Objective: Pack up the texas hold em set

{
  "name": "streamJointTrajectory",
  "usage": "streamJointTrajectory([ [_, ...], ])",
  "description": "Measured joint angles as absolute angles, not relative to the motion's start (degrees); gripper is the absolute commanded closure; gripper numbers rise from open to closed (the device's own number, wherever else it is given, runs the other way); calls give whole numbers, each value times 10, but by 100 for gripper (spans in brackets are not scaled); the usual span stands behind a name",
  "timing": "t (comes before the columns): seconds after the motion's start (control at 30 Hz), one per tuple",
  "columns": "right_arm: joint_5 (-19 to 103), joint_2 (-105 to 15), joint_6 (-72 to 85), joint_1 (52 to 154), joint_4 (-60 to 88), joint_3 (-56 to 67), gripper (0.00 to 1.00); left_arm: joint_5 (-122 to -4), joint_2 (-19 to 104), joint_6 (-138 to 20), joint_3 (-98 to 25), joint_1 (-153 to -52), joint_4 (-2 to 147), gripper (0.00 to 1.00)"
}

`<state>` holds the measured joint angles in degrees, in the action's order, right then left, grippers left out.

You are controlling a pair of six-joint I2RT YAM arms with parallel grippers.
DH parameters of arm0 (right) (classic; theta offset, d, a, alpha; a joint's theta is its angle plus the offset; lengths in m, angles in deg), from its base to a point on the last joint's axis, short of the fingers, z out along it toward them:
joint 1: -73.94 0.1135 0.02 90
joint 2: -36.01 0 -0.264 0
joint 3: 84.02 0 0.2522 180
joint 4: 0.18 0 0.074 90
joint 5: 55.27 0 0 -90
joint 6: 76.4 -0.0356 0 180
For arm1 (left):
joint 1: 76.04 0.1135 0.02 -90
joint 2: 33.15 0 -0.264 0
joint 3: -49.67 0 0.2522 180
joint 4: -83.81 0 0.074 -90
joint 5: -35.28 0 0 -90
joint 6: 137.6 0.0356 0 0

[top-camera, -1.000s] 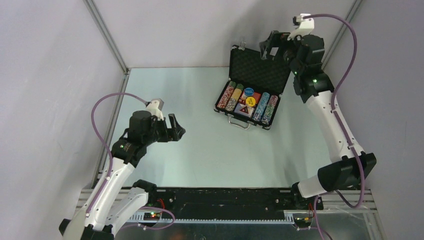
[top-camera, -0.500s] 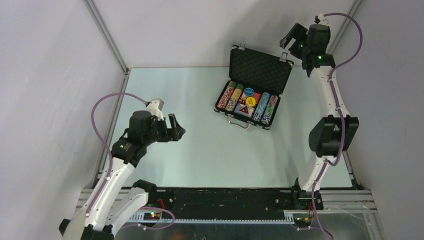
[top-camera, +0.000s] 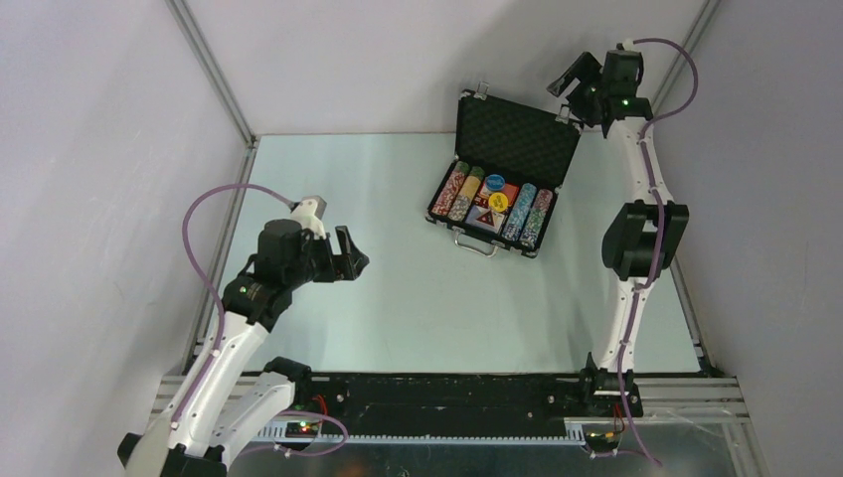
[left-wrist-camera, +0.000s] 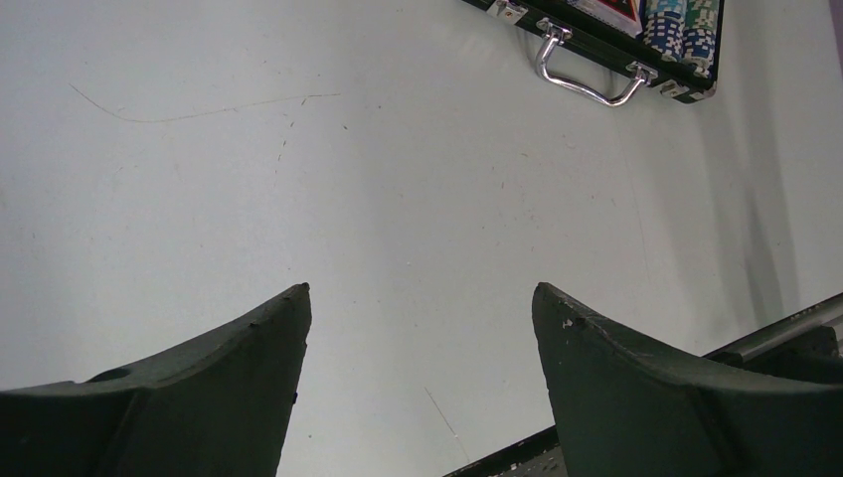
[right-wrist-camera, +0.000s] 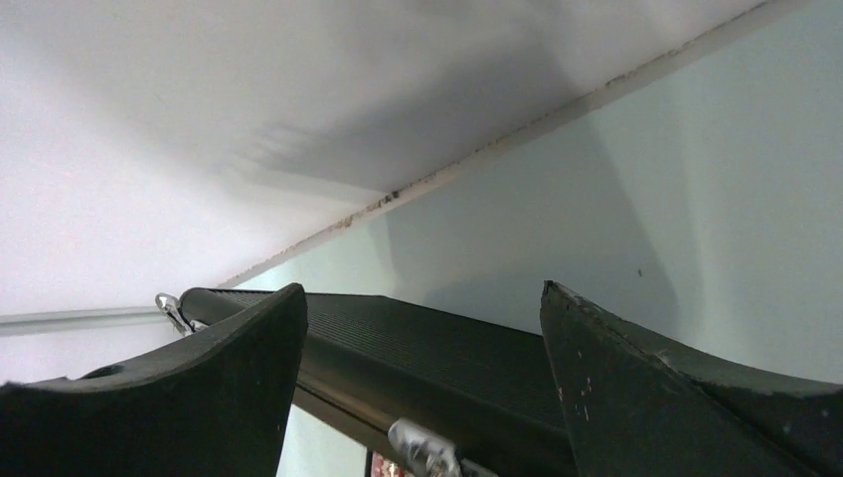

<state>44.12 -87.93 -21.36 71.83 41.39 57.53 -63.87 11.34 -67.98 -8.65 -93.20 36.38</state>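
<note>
At the table's (top-camera: 398, 298) far right, the briefcase (top-camera: 517, 248) lies open — long axis slanting far-left to near-right, handle (top-camera: 475, 243) toward my bases, lid (top-camera: 517, 139) upright behind. My right gripper (top-camera: 575, 79) hovers spread above the lid; my left gripper (top-camera: 348, 253) is spread and empty.

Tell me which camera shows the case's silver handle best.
The left wrist view: the handle stands large and sharp against the table. The top external view shows it small on the case's near edge. The right wrist view shows only the raised lid, no handle.
</note>
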Motion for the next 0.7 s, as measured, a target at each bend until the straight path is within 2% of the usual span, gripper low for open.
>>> streamJointTrajectory([
  [0.43, 579, -919, -253, 701, 470, 605, 15, -638, 116, -679, -86, -932, 364, 13],
  [0.7, 630, -844, -252, 719, 452, 423, 15, -638, 117, -679, -86, -932, 364, 13],
])
